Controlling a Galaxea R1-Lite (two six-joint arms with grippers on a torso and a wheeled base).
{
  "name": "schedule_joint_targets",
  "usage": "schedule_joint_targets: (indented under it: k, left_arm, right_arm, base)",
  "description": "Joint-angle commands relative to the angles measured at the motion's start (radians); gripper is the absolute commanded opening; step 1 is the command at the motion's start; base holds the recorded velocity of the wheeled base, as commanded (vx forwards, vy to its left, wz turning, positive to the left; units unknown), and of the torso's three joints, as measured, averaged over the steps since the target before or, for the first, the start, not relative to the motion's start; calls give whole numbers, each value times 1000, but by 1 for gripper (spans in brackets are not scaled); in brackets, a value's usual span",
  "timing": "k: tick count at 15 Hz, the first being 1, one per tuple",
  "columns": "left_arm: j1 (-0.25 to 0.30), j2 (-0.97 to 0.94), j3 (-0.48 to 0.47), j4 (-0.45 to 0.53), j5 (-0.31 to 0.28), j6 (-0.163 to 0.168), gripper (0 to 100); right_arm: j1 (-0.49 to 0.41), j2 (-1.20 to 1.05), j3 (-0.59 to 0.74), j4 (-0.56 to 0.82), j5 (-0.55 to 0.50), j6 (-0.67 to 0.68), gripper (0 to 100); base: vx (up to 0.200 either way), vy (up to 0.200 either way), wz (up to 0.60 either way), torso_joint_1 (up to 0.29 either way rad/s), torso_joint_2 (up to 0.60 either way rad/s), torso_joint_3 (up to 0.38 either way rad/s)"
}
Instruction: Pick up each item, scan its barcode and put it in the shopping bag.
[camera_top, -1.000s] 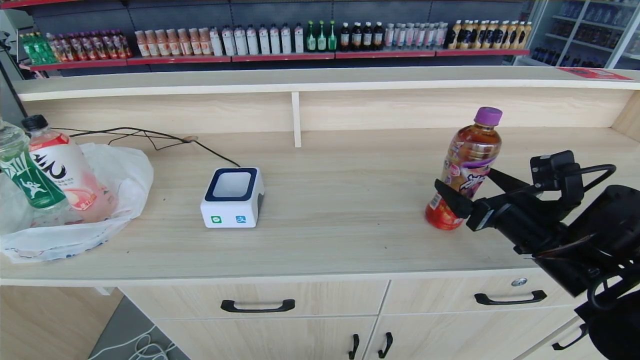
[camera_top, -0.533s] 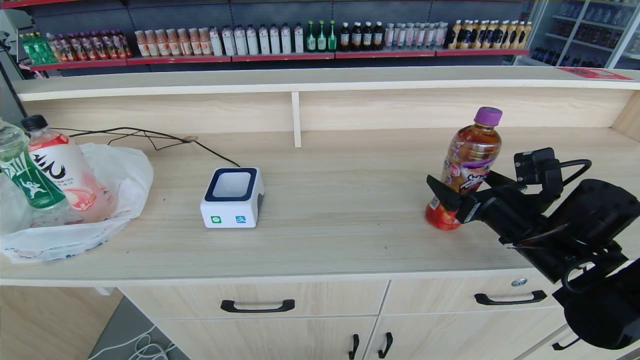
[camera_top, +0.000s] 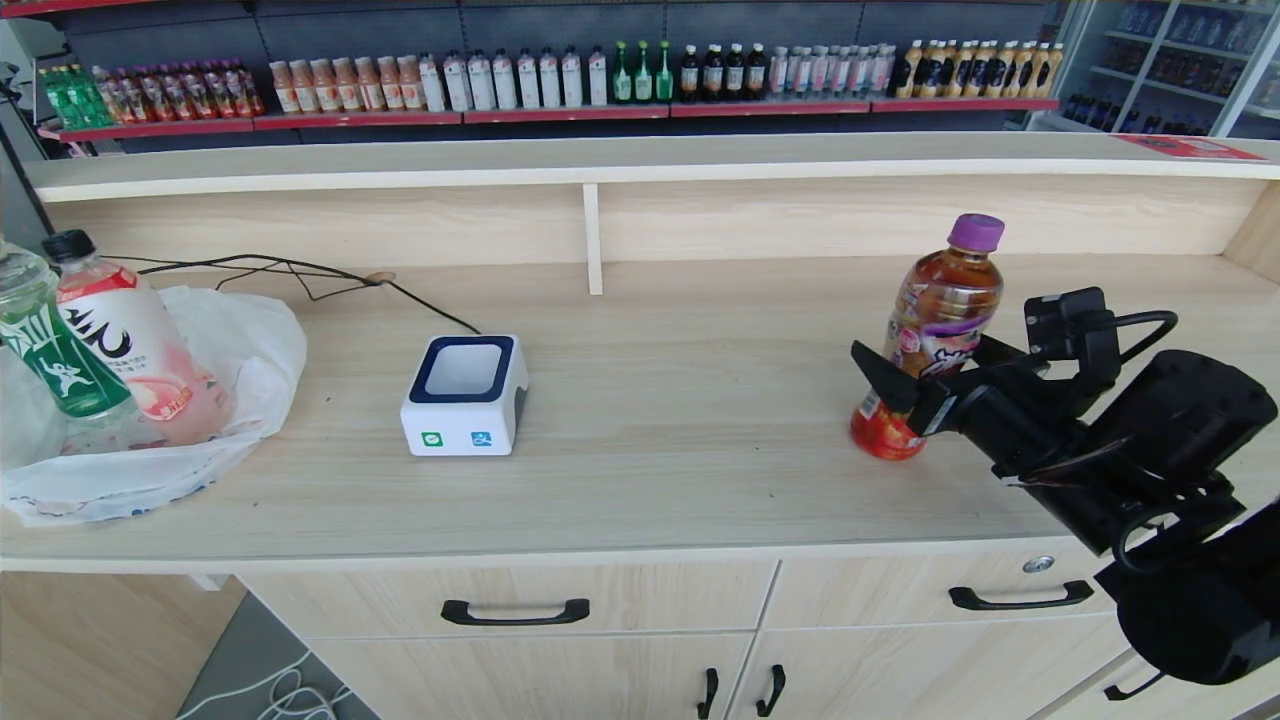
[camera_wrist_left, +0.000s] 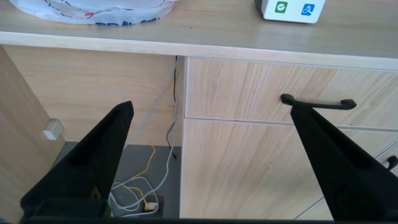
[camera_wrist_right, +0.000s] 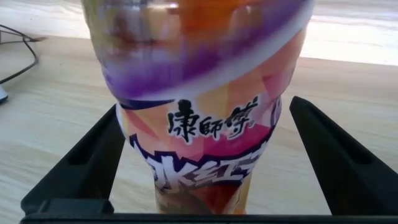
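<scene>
A tea bottle (camera_top: 940, 320) with a purple cap stands upright on the right of the wooden counter (camera_top: 680, 450). My right gripper (camera_top: 935, 365) is open, one finger on each side of the bottle's lower half. In the right wrist view the bottle (camera_wrist_right: 205, 106) sits between the fingers (camera_wrist_right: 81, 168), close to both. The white scanner (camera_top: 465, 393) is at mid-counter. At the left edge the white shopping bag (camera_top: 150, 470) holds a pink bottle (camera_top: 130, 340) and a green bottle (camera_top: 45, 350). My left gripper (camera_wrist_left: 211, 174) hangs open above the counter edge, facing the drawers.
A black cable (camera_top: 300, 275) runs from the scanner along the counter's back. A raised shelf wall (camera_top: 640, 215) bounds the rear. Drawer handles (camera_top: 515, 612) line the cabinet front below. Bare counter lies between scanner and tea bottle.
My right gripper has moved forward and left, so its fingers now straddle the tea bottle. The bottle, the scanner and the bag have stayed put.
</scene>
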Motion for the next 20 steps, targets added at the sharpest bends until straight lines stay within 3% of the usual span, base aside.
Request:
schedule_joint_targets:
  k: [1,20]
  left_arm:
    - [2,1,0,0,0,0,100]
    - [2,1,0,0,0,0,100]
  right_arm:
    - [1,-1,1,-1,0,-1,0]
    - [20,-186,55,-1,0,7,0]
  base:
    - [0,0,0,0,0,0]
    - [0,0,0,0,0,0]
